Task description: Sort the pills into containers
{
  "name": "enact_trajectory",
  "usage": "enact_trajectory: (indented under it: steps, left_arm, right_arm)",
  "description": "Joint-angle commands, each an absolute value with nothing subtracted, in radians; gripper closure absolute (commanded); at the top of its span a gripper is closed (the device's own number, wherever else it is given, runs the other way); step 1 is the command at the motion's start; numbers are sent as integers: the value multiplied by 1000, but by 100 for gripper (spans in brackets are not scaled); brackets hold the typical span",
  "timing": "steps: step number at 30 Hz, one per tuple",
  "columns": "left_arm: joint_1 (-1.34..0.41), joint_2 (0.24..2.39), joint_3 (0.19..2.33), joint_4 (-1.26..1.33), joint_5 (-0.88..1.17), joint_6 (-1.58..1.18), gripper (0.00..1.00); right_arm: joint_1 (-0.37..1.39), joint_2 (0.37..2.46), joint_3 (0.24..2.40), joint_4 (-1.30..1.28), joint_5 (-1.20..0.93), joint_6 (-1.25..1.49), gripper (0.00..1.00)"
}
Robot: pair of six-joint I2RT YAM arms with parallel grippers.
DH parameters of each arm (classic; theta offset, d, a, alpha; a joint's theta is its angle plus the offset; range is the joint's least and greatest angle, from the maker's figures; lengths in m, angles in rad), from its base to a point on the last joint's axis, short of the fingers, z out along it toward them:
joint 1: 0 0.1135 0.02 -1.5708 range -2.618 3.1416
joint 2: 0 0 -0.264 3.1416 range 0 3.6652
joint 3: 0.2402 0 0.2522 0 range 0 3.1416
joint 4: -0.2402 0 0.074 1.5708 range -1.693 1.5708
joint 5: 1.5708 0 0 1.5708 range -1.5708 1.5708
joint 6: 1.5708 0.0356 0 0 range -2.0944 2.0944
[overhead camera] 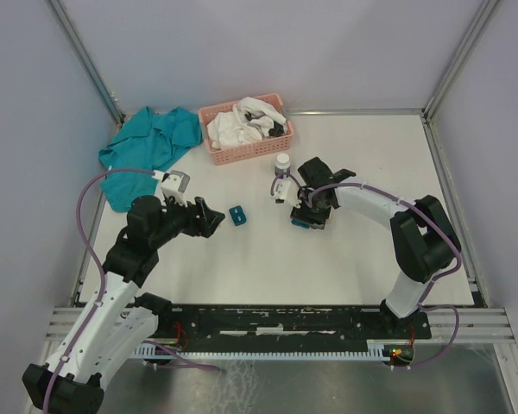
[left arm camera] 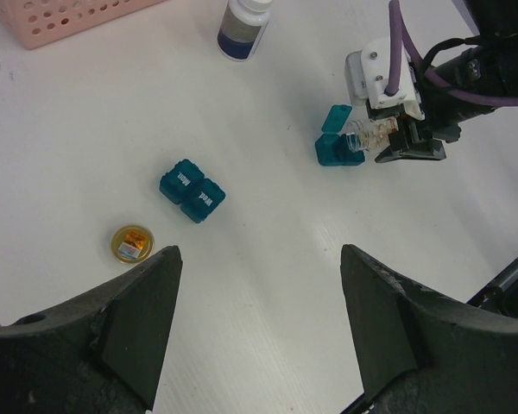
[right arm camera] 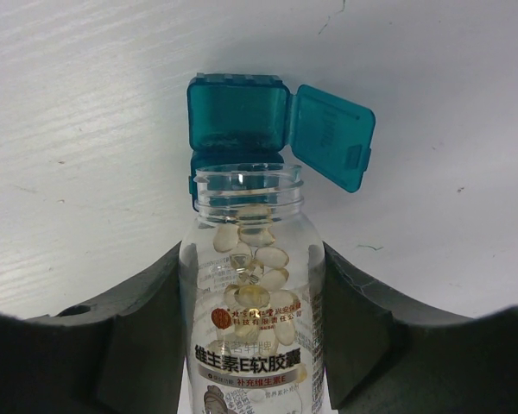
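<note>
My right gripper [right arm camera: 252,302] is shut on a clear, uncapped pill bottle [right arm camera: 252,293] with several pale yellow softgels inside. The bottle is tipped mouth-first over a teal container [right arm camera: 237,116] whose lid [right arm camera: 332,136] stands open; both also show in the left wrist view, bottle [left arm camera: 363,138] and container [left arm camera: 335,147]. A second teal container [left arm camera: 192,191], closed, lies mid-table, also in the top view [overhead camera: 237,216]. The bottle's gold cap [left arm camera: 132,244] lies near it. A white bottle [left arm camera: 242,28] stands upright behind. My left gripper [left arm camera: 259,302] is open and empty, hovering above the table.
A pink lattice basket [overhead camera: 246,129] with white and dark cloth sits at the back. A teal cloth [overhead camera: 147,147] lies at the back left. The white bottle [overhead camera: 281,164] stands just behind my right gripper [overhead camera: 309,207].
</note>
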State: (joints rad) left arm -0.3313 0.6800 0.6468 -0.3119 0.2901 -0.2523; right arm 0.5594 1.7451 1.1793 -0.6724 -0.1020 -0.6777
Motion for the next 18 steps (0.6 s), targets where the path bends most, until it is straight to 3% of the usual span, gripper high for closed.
enact_trajectory:
  steps: [1, 3, 6, 8, 11, 14, 16, 18]
  left_arm:
    - [-324, 665, 641, -268, 305, -229, 19]
    - [-323, 666, 641, -265, 305, -229, 19]
    - [-324, 666, 642, -268, 306, -229, 19]
    - [-324, 664, 642, -266, 305, -229, 19]
    - [-324, 664, 642, -268, 306, -229, 19]
    - [-324, 662, 640, -265, 305, -229, 19]
    - [-324, 665, 641, -267, 306, -229, 19]
    - [-325, 665, 641, -267, 307, -229, 19]
  right_arm:
    - [558, 1717, 1211, -652, -58, -667, 100]
    - [568, 1712, 1200, -692, -145, -691, 99]
    - [574, 1712, 1187, -624, -21, -682, 99]
    - [570, 1715, 1210, -699, -135, -700, 99]
    - [580, 1705, 1174, -605, -7, -679, 99]
    - [561, 1699, 1203, -682, -145, -685, 99]
    - [572, 1689, 1159, -584, -5, -663, 99]
    - [540, 1710, 1215, -661, -80, -654, 99]
